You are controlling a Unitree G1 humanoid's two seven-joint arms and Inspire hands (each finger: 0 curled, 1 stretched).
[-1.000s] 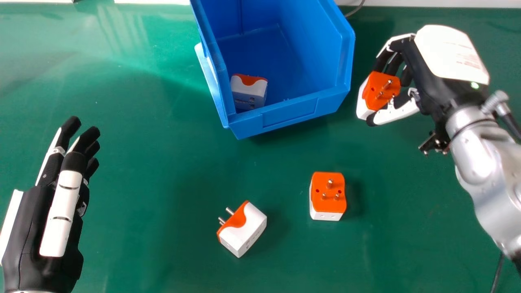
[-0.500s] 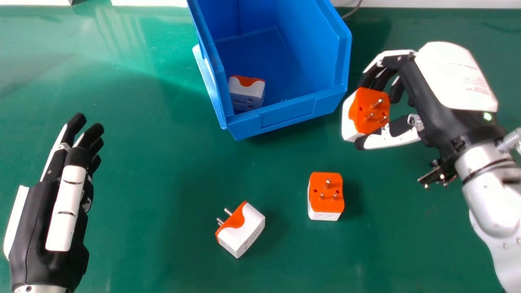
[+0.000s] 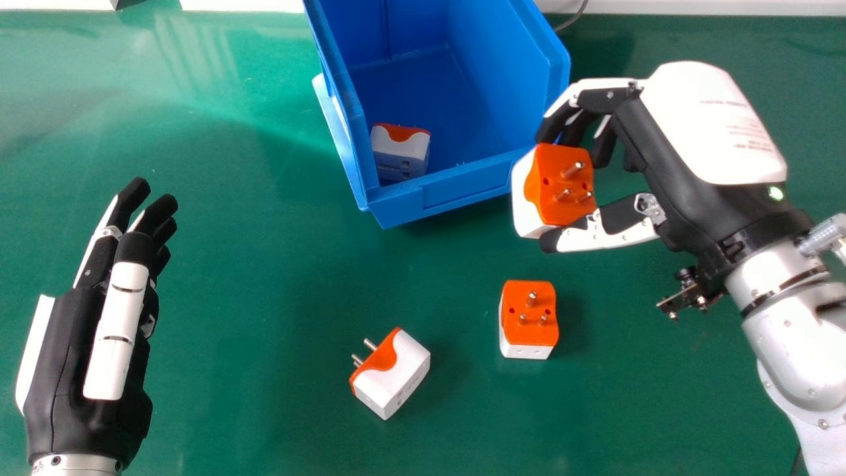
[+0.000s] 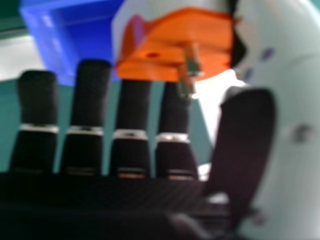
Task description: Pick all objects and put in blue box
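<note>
Currently, fingers of the right hand (image 3: 710, 132): bent narrow around an orange-and-white adapter, with the thumb (image 3: 615, 233) on its near side.
Held adapter (image 3: 558, 188): gripped at the fingertips, orange face and metal pins toward the head camera; in the head view it overlaps the near right corner of the box.
Right hand view: blurred, but the box's blue wall seems to lie just past the fingertips.
Blue box (image 3: 462, 188): standing at the far middle of the table, open-topped, its low front wall toward the robot.
Inside the box: one adapter (image 3: 401, 152), white with an orange top, near the left wall.
Upright adapter (image 3: 529, 322): on the table in front of the box, pins up.
Tipped adapter (image 3: 391, 373): lying left of the upright one and nearer the robot, apart from it, pins pointing left and away.
Left hand (image 3: 86, 363): at the view's left, fingers nearly straight and holding nothing.
Table (image 3: 231, 297): green and glossy, light reflecting at far left.
Far edge: a white strip (image 3: 694, 6) and a thin dark cable (image 3: 574, 18) behind the box.
</note>
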